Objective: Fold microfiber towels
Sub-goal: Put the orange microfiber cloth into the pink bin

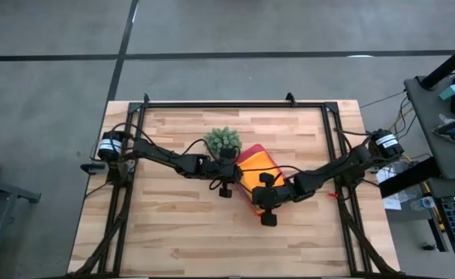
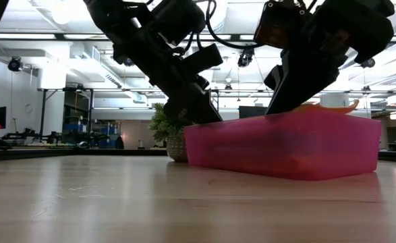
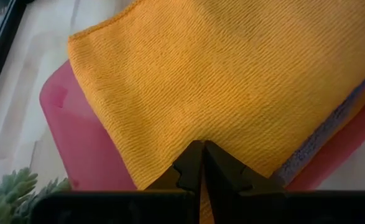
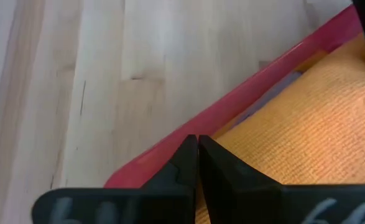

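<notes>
Both my pincers are pressed together at the orange towel (image 3: 213, 74), the top cloth of the stack in the pink tray (image 2: 285, 145) at mid-table: the left gripper (image 3: 202, 149) at one edge, the right gripper (image 4: 198, 146) at the edge by the tray rim, so I judge the pick-up for folding is in hand. Whether each has cloth pinched I cannot tell; next I should lift evenly, taking only the top cloth. The wooden table (image 1: 173, 232) carries a small plant (image 1: 222, 141) beside the tray; an open workshop lies beyond.
</notes>
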`<state>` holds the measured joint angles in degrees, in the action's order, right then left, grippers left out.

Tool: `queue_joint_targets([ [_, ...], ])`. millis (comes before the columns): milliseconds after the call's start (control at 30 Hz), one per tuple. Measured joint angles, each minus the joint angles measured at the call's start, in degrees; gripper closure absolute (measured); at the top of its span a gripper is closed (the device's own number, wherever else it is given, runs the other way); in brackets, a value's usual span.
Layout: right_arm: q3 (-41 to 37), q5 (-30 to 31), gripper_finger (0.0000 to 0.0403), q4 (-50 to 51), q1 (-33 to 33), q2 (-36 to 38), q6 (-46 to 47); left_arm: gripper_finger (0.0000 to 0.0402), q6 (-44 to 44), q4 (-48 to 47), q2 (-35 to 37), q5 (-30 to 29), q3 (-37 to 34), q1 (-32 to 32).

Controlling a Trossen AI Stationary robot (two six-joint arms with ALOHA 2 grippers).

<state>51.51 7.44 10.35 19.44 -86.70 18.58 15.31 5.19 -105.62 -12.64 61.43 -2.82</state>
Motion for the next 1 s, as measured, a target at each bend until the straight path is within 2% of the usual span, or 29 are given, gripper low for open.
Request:
queue_joint_targets([
  [200, -0.14, -0.55, 0.0394, 0.28, 0.02, 0.58, 1.83, 0.0398, -0.04, -0.2, 0.0, -0.05, 0.0, 0.25],
  [467, 0.71, -0.08, 0.0394, 2.71, 0.02, 5.05, 2.02, 0.0398, -0.08, -0.22, 0.0, -0.09, 0.0, 0.25],
  [1000, -3.44, -0.27, 0.0394, 2.55, 0.02, 2.2, 7.93, 0.0398, -0.13, -0.92, 0.0, -0.31, 0.0, 0.25],
])
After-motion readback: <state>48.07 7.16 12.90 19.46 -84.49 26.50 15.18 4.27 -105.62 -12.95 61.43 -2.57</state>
